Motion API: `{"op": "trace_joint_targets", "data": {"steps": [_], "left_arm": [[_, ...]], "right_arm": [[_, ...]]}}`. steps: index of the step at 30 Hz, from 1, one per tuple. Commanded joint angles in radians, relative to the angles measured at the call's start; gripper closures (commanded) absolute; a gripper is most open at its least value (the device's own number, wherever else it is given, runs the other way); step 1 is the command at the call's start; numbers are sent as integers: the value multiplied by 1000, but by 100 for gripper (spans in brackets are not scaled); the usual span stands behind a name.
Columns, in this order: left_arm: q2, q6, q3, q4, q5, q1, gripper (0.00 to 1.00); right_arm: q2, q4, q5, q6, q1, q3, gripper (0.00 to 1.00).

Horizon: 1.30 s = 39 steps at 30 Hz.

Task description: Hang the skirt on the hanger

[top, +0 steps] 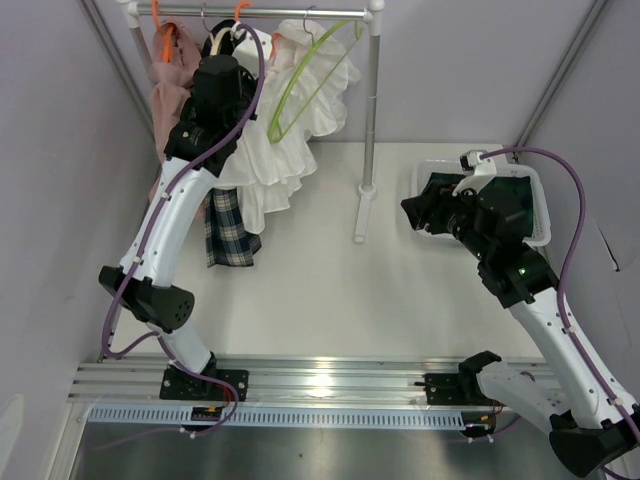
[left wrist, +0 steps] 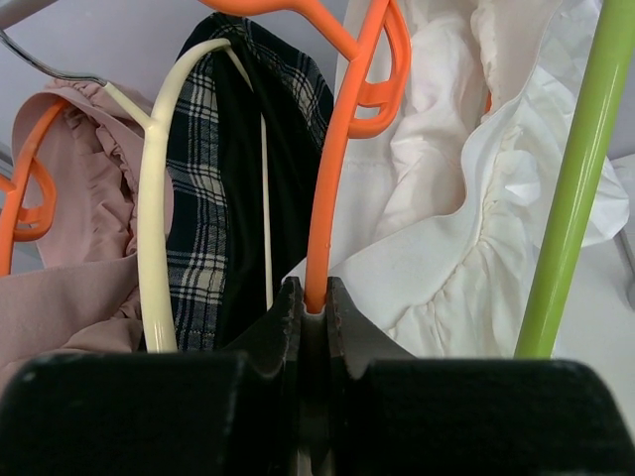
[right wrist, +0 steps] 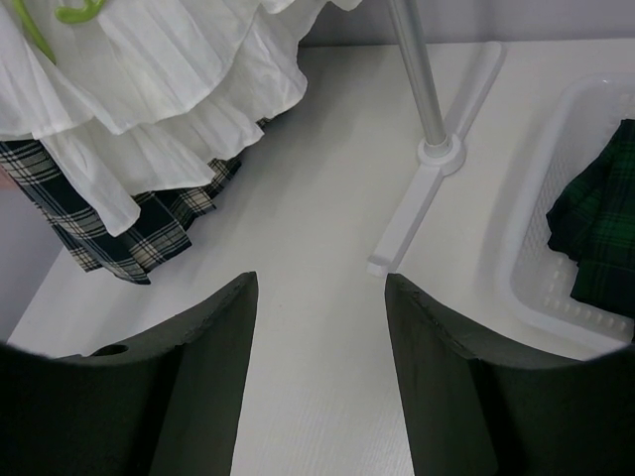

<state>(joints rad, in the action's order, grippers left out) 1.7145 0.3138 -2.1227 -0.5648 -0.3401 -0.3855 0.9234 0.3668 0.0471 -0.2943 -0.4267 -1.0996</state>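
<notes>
My left gripper is raised at the clothes rail and shut on the lower arm of an orange hanger. A white ruffled skirt hangs against that hanger and spreads down over the table. A green hanger hangs to its right, over the white cloth. My right gripper is open and empty above the table, just left of the white basket. A dark green plaid skirt lies in that basket.
A black-and-white plaid skirt hangs on a cream hanger. A pink garment hangs at the far left on another orange hanger. The rack's upright pole and foot stand between the hanging clothes and the basket.
</notes>
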Motion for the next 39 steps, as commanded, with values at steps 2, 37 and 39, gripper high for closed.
{"op": "trace_joint_targets", "data": {"steps": [2,37,39], "left_arm": [[-50,-53,-29,-9,26,7,82],[-648,-455,496,111,464,-7,42],[-684,-496,596,123,481,-13,41]], "right_arm": [[-23,-40,17,0,8,-3,40],[399,228,-70,-69,359,-206,35],[484,233,-102,-63,393,-232,32]]}}
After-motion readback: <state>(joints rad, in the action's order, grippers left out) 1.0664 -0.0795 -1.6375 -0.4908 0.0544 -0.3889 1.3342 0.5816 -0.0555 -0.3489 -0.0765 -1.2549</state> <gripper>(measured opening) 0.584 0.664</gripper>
